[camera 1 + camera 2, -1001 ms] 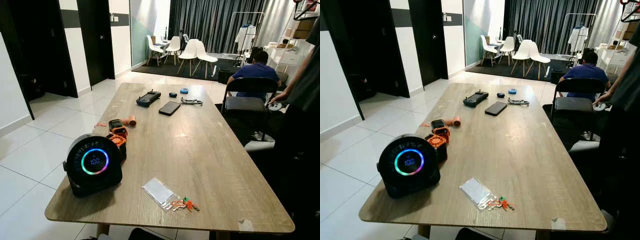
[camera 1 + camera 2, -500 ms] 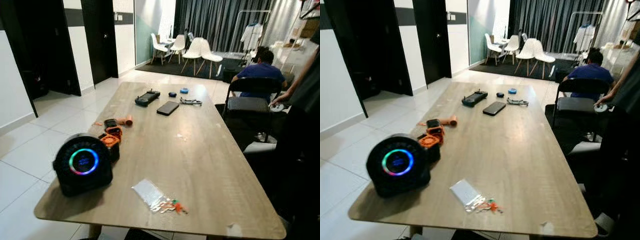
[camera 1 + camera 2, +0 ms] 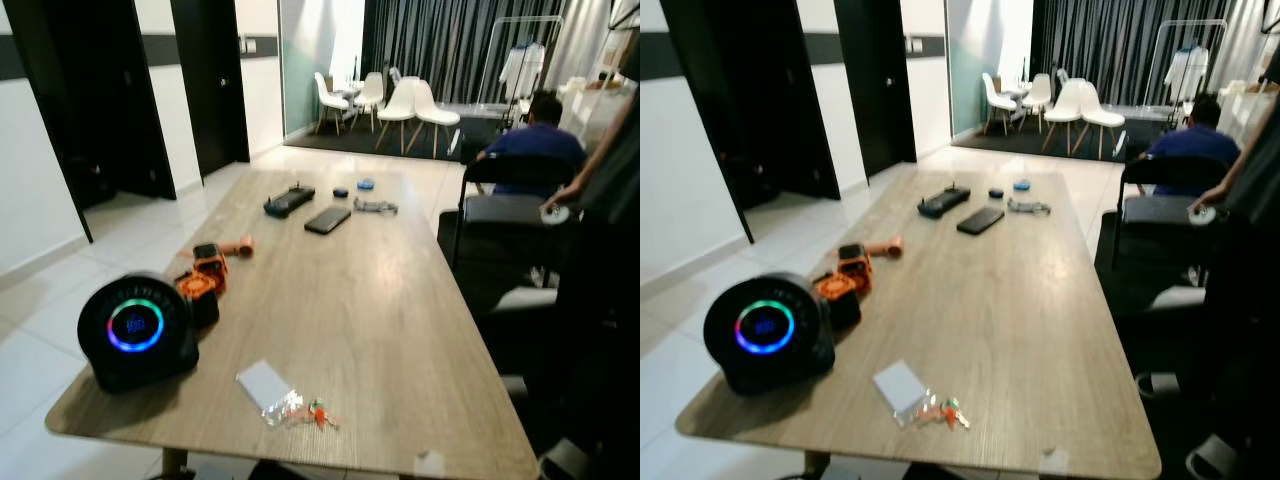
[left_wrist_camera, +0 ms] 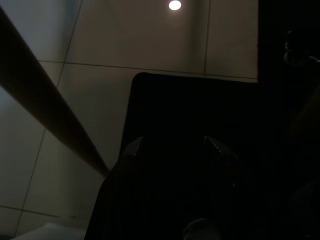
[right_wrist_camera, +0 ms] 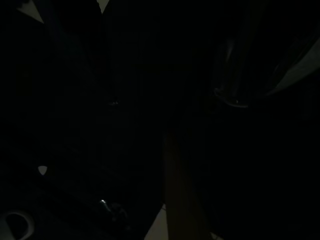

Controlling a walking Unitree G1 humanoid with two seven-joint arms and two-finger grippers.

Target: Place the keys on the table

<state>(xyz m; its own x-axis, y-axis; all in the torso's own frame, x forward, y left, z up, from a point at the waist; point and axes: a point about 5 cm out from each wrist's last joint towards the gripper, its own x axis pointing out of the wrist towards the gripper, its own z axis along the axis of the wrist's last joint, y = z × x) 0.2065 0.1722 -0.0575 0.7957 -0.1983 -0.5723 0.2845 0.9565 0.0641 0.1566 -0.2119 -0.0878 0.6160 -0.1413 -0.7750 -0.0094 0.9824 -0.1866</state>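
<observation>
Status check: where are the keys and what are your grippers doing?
Keys already lying on the table near its front edge, beside a clear card sleeve. Left gripper open, hanging idle over floor. Right wrist view too dark to read.

You had a table (image 3: 400, 330) of matt wood-grain in front of you, the floor (image 3: 40, 300) beneath it of glossy pale tiles. The keys (image 3: 300, 412) showed orange plastic heads beside a clear plastic pouch (image 3: 262, 384). The round black speaker (image 3: 135, 330) looked matt, and the phone (image 3: 327, 219) glossy.
</observation>
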